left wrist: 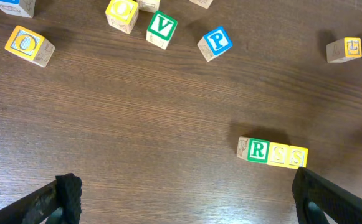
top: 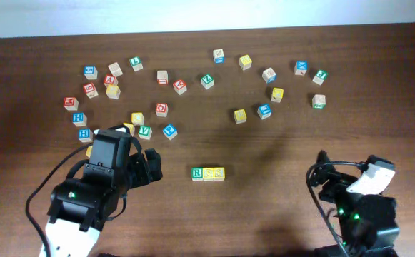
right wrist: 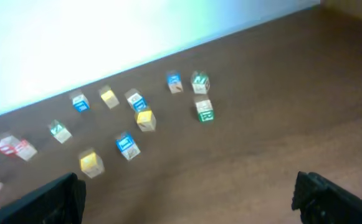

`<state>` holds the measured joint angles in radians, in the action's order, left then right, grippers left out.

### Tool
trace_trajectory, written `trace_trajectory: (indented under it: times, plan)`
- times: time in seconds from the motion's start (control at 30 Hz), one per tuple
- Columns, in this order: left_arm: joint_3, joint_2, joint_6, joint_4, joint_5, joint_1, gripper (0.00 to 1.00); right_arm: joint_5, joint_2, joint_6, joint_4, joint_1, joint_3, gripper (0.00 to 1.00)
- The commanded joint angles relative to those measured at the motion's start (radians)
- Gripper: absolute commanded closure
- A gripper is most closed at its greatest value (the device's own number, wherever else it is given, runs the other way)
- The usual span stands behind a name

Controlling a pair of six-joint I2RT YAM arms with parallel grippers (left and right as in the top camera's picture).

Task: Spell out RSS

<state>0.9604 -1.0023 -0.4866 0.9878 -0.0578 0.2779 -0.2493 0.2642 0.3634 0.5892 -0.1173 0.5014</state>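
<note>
Overhead: the green R cube (top: pixel 197 173) and two yellow cubes (top: pixel 213 173) sit touching in one row on the table (top: pixel 264 214), between the left gripper (top: pixel 152 165) and right gripper (top: pixel 320 171) — neither touches them

Left wrist: jaws spread wide and empty, the row close by one fingertip, with the V cube (left wrist: pixel 162 28) and P cube (left wrist: pixel 215 42) beyond

Right wrist: jaws apart, holding nothing — blurred scattered cubes (right wrist: pixel 144 119) lie well off
</note>
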Motion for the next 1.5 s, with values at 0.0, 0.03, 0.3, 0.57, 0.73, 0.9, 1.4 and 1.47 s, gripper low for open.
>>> trace_trajectory:
  times: [0.0, 0.03, 0.3, 0.57, 0.73, 0.9, 1.4, 1.47]
  plan:
    - [0.01, 0.003, 0.01, 0.002, -0.011, -0.004, 0.01, 0.049, -0.093, -0.079, -0.14, 0.008, -0.151, 0.02]
    - [0.01, 0.003, 0.01, 0.002, -0.011, -0.004, 0.01, 0.123, -0.126, -0.167, -0.211, 0.015, -0.21, 0.02]
    - [0.01, 0.003, 0.01, 0.002, -0.011, -0.004, 0.01, 0.212, -0.261, -0.281, -0.456, 0.1, -0.414, 0.02]
    - [0.01, 0.003, 0.01, 0.002, -0.011, -0.004, 0.01, 0.224, -0.261, -0.325, -0.529, 0.098, -0.496, 0.02]
    - [0.01, 0.003, 0.01, 0.002, -0.011, -0.004, 0.01, 0.241, -0.261, -0.461, -0.507, 0.098, -0.496, 0.02]
    - [0.01, 0.003, 0.01, 0.002, -0.011, -0.004, 0.01, 0.23, -0.261, -0.406, -0.506, 0.098, -0.496, 0.02]
    - [0.01, 0.003, 0.01, 0.002, -0.011, -0.004, 0.01, 0.231, -0.261, -0.362, -0.508, 0.098, -0.496, 0.02]
    - [0.01, 0.003, 0.01, 0.002, -0.011, -0.004, 0.01, 0.231, -0.261, -0.362, -0.508, 0.098, -0.496, 0.02]
